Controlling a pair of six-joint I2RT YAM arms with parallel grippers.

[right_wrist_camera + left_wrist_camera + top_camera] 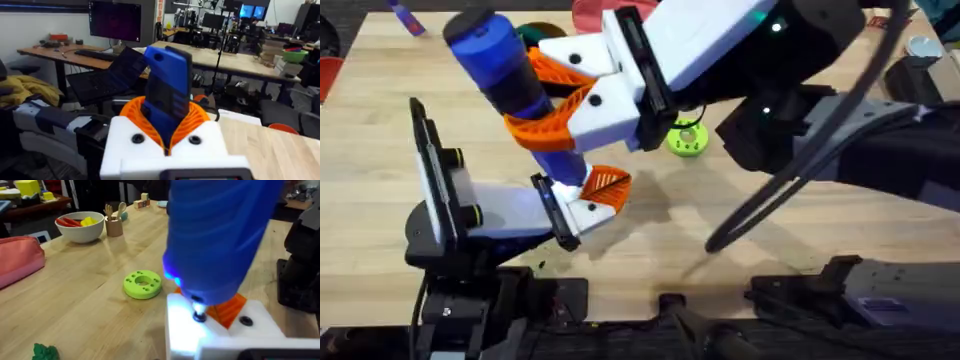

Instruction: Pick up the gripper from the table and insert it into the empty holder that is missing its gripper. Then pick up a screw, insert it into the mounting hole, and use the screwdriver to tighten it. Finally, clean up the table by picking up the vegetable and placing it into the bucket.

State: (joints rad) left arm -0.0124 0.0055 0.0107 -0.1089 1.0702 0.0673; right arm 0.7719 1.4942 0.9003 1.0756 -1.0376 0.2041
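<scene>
At the left-centre of the counter (740, 270), the screwdriver (510, 75), clenched in the right claw (560, 105), stands tip-down on the holder (585, 210), which already bears the gripper (608, 185) — seemingly mid-tightening, calling next for steady downward pressure; the left claw's state I cannot tell.
</scene>
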